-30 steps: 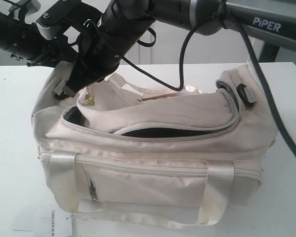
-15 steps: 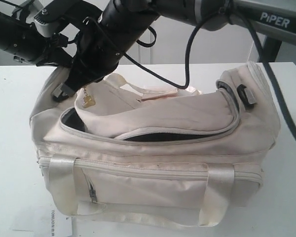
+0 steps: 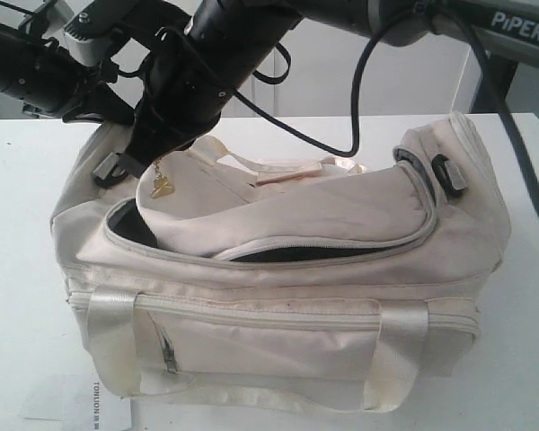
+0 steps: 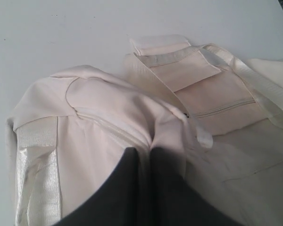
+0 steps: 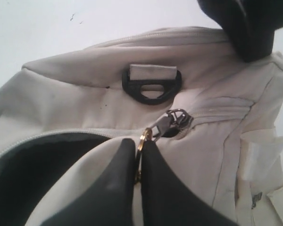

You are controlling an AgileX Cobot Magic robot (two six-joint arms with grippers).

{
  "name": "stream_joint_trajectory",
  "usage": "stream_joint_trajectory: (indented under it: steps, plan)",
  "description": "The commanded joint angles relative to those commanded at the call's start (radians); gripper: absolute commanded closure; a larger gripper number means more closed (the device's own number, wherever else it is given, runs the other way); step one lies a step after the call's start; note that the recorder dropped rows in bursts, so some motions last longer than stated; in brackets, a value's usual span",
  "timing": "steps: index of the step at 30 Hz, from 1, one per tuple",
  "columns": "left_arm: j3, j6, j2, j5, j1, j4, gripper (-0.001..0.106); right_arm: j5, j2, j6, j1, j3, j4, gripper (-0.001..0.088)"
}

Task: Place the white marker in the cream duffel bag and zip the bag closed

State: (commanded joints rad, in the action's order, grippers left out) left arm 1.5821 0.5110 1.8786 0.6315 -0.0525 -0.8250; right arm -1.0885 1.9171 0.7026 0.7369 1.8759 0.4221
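The cream duffel bag point(image 3: 278, 269) stands on the white table, its curved top flap partly unzipped with a dark gap along the front. My right gripper point(image 5: 140, 146) has reached across to the bag's left end and is shut on the gold zipper pull point(image 3: 162, 186), just behind the slider point(image 5: 177, 117). My left gripper point(image 4: 148, 153) is shut on a fold of the bag's fabric at that same end; one of its black fingers point(image 5: 245, 28) shows in the right wrist view. The white marker is not visible in any view.
A printed white paper sheet point(image 3: 94, 404) lies at the table's front left, by the bag's corner. A black D-ring point(image 5: 153, 84) sits on the bag's end. Both arms and a black cable point(image 3: 278, 126) crowd the space above the bag's left half.
The right arm has drawn back to the right and risen slightly. The bag's left end has shifted a little left and the dark gap under the flap has narrowed.
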Motion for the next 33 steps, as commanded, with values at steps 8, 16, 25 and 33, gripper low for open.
stream_joint_trajectory:
  steps: [8,16,25,33]
  plan:
    - [0.0,-0.011,0.0,-0.026,0.007,0.004,0.105,-0.053,-0.008,0.071,0.0,0.0,0.03,0.0868]
    - [0.0,-0.024,0.0,-0.028,0.043,-0.002,0.105,0.118,-0.073,0.109,0.0,0.0,-0.045,0.0868]
    - [0.0,-0.024,0.0,-0.036,0.053,-0.002,0.105,0.009,-0.046,0.017,0.0,-0.003,-0.026,0.0868]
    - [0.0,-0.026,0.0,-0.038,0.053,-0.002,0.105,-0.064,-0.068,0.033,0.0,-0.002,0.09,0.0868]
